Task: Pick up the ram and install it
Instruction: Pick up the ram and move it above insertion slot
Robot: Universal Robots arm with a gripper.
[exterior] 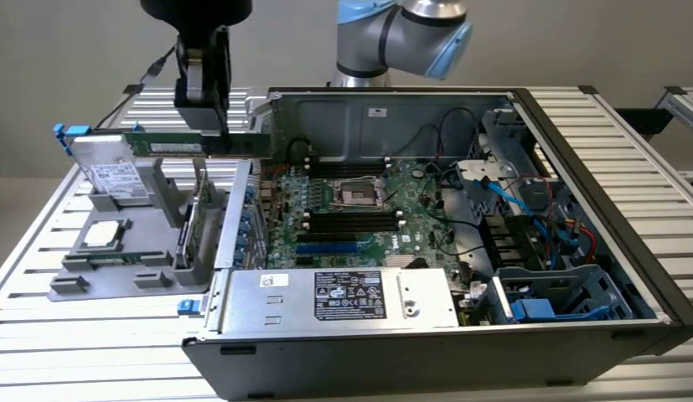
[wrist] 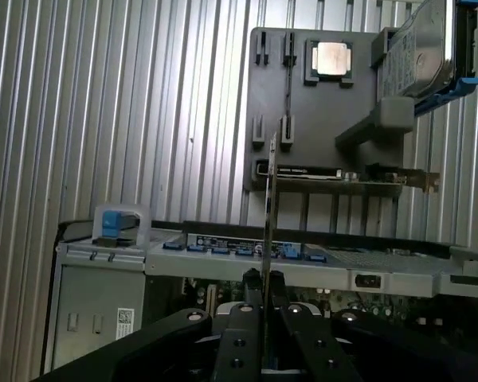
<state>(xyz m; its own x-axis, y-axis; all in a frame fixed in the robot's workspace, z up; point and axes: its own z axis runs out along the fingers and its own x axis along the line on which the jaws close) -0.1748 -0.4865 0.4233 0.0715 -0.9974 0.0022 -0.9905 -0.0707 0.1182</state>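
The ram (exterior: 240, 145) is being gripped by the gripper (exterior: 203, 127), whose fingers are clamped on the stick's upper edge near its middle. The stick is being held level and on edge in the air, above the grey tray (exterior: 111, 285) at the exterior view's left. One end is pointing towards the rear corner of the open case (exterior: 614, 209). No part of the stick is touching the tray or the case.

In the wrist view the ram (wrist: 272, 207) is being seen edge-on, as a thin line running out from between the two fingers (wrist: 253, 280) of the gripper (wrist: 265, 280). Beyond it the tray (wrist: 319, 119) is being looked at from above.

On the tray a square silver processor (exterior: 104, 234) (wrist: 332, 60) is lying flat. A hard drive (exterior: 109, 176) (wrist: 418, 56) is being propped at a tilt at the far end. A green card (exterior: 188, 226) (wrist: 334, 179) is standing upright on the side nearest the case.

Inside the case the motherboard (exterior: 380, 197) is lying flat, and its black slots (exterior: 352, 219) are well apart from the stick. A silver power supply (exterior: 346, 297) is sitting along the case's near side.
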